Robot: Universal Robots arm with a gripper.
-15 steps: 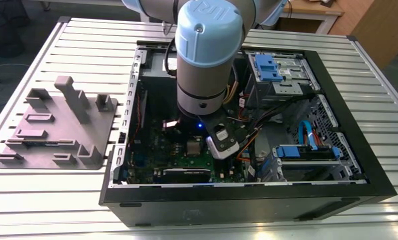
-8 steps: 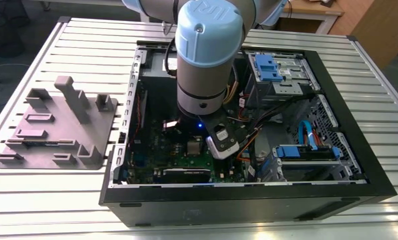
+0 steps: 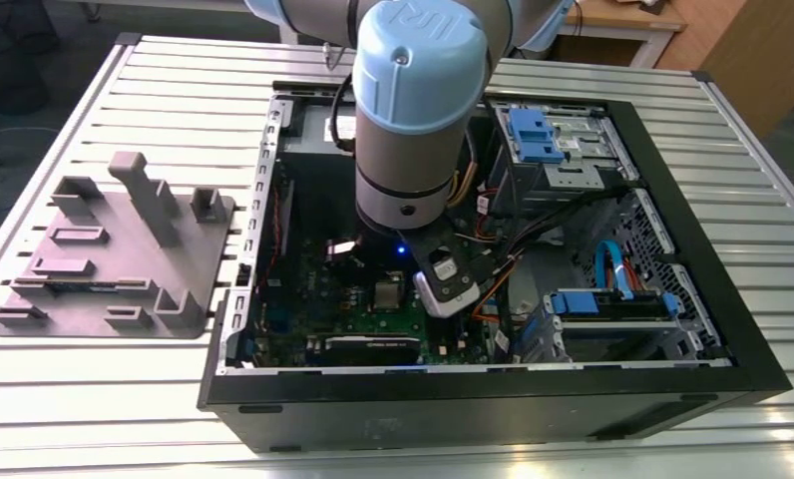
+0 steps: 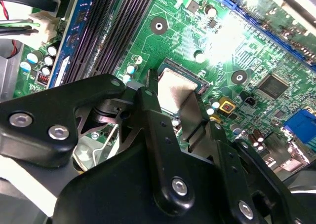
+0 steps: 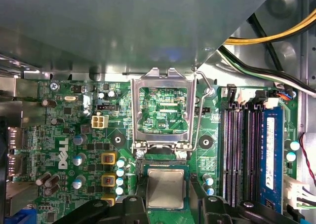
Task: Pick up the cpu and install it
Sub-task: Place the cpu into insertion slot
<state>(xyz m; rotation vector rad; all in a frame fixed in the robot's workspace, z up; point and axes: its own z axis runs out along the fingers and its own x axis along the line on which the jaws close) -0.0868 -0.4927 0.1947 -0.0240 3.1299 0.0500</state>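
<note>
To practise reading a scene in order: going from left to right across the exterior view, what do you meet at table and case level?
Grey tray → cpu → blue drive caddy. The arm hangs over the cpu, so it is left out.

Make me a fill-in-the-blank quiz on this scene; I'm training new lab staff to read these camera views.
The motherboard beneath the cpu is coloured ____. The hinged socket frame beside the cpu is flipped ____. The grey holder tray sits outside the computer case, toward the exterior view's ____. Missing words: green; open; left.
</note>
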